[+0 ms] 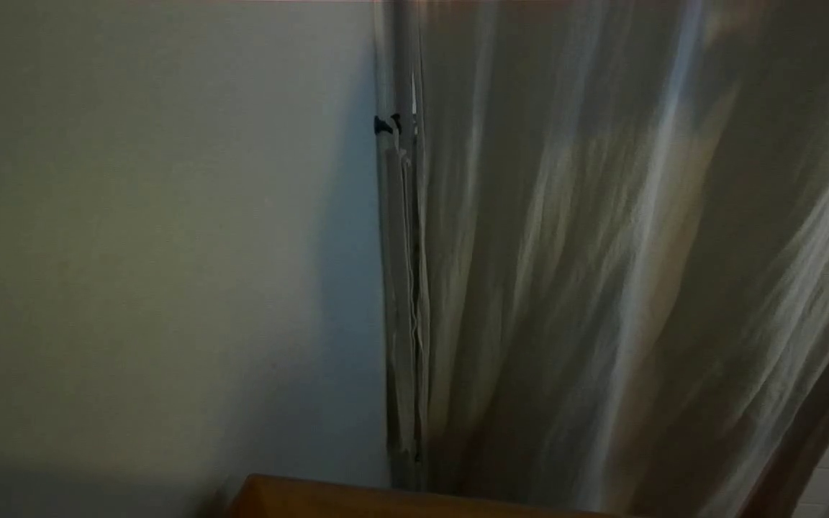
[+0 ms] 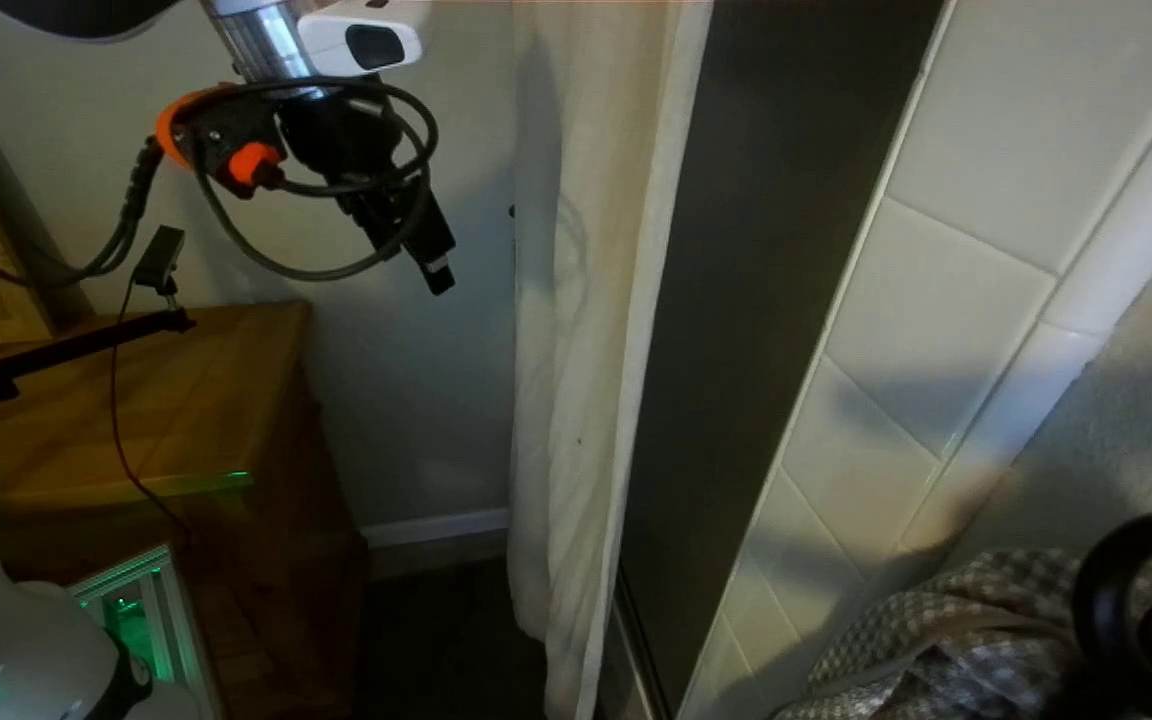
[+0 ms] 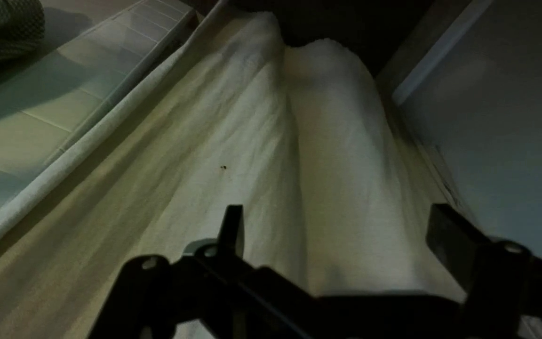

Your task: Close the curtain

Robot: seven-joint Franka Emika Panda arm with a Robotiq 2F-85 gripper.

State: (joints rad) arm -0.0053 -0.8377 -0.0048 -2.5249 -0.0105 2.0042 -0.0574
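The curtain [image 1: 565, 216] is a tall pale fabric sheet with soft vertical folds, filling the right half of an exterior view. In an exterior view the curtain [image 2: 586, 350] hangs as a narrow strip between the grey wall and a dark opening. My gripper [image 2: 441, 275] is in the air to the left of it there, pointing down and toward it, apart from it in the picture. In the wrist view the curtain [image 3: 346, 132] spreads before my gripper [image 3: 337, 209]. The two fingers are wide apart with fabric visible behind them and nothing held. The curtain's top is out of view.
A wooden dresser [image 2: 156, 400] stands below the arm, with a small camera [image 2: 158, 258] on a black bracket. A tiled ledge [image 2: 936, 330] runs right of the dark opening [image 2: 776, 200]. A checked cloth [image 2: 946, 650] lies at lower right. A thin metal pole [image 1: 385, 65] stands by the curtain's edge.
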